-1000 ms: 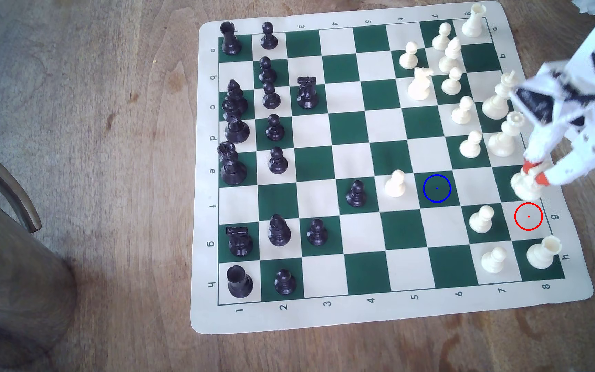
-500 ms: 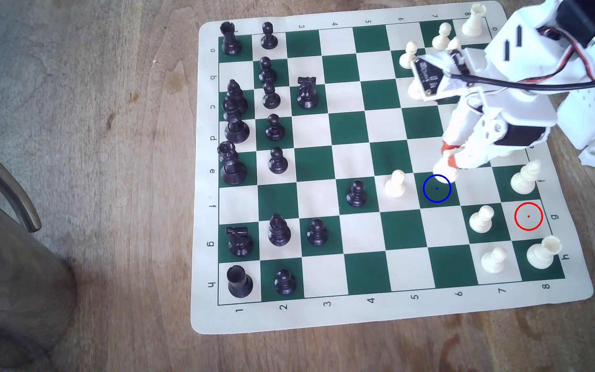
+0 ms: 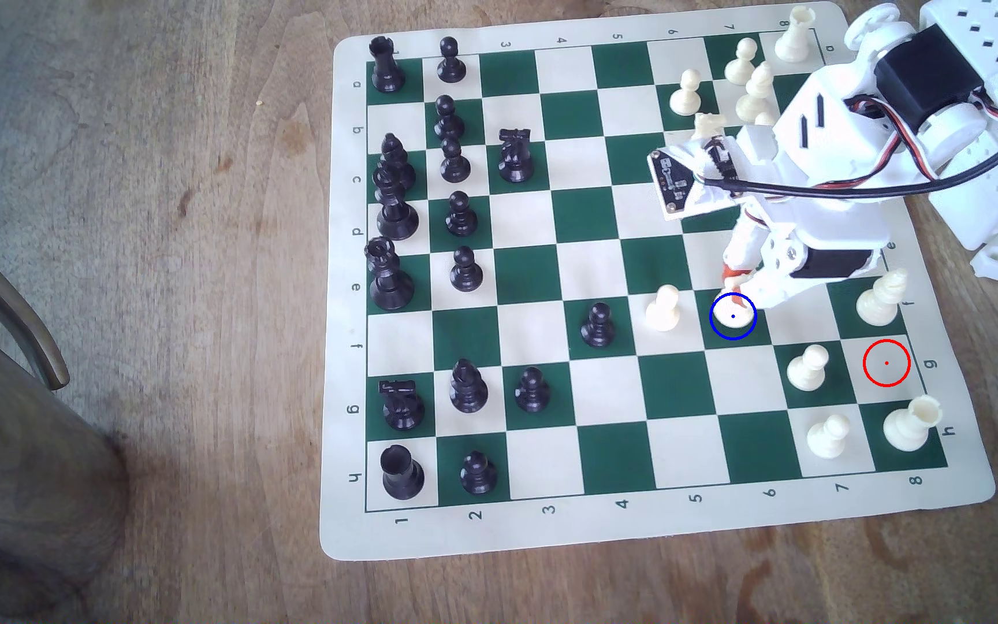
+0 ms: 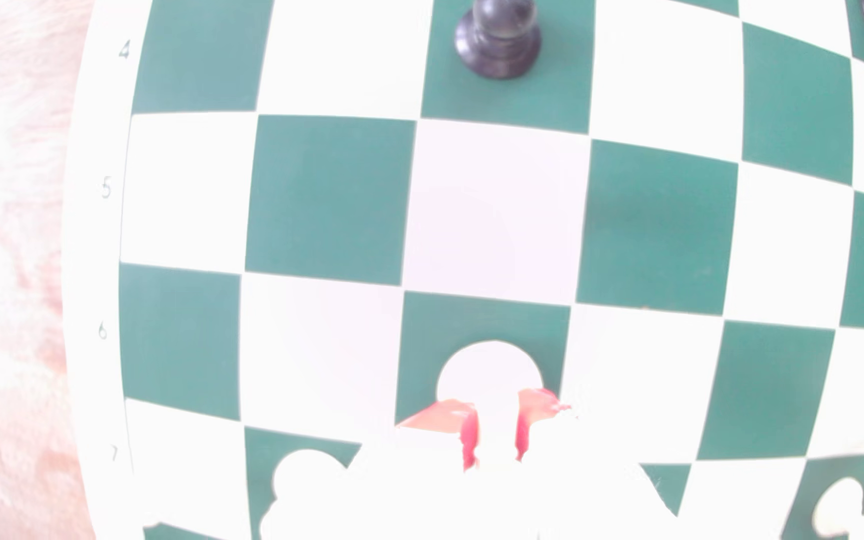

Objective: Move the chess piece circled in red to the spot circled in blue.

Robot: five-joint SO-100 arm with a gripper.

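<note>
Currently, your inventory, exterior view unless noted:

Gripper (image 3: 735, 287): orange-tipped fingers (image 3: 732, 275) pinched on the chess piece (image 3: 732, 312), a cream knight. Its round base sits inside the blue ring of the spot (image 3: 748, 333), dk green square; can't tell if base is touching the board or just above. Wrist view: the orange pads (image 4: 471, 436) press both sides of the washed-out piece (image 4: 492, 371), base overlapping that green square.

Red ring (image 3: 886, 363): drawn on a light square nr the board's edge at the exterior view's right; you see no piece in it.

Neighbours: cream pawn (image 3: 663, 309) just beside the spot toward exterior view's left; black pawn (image 3: 597, 325) one square further. Cream bishop (image 3: 879, 299) btwn the arm and the red ring. Second cream knight (image 3: 708, 123) partly hidden behind the arm's camera board.

Board (image 3: 634, 528): roll-up mat, green/cream, on wood table (image 3: 184, 300).
</note>
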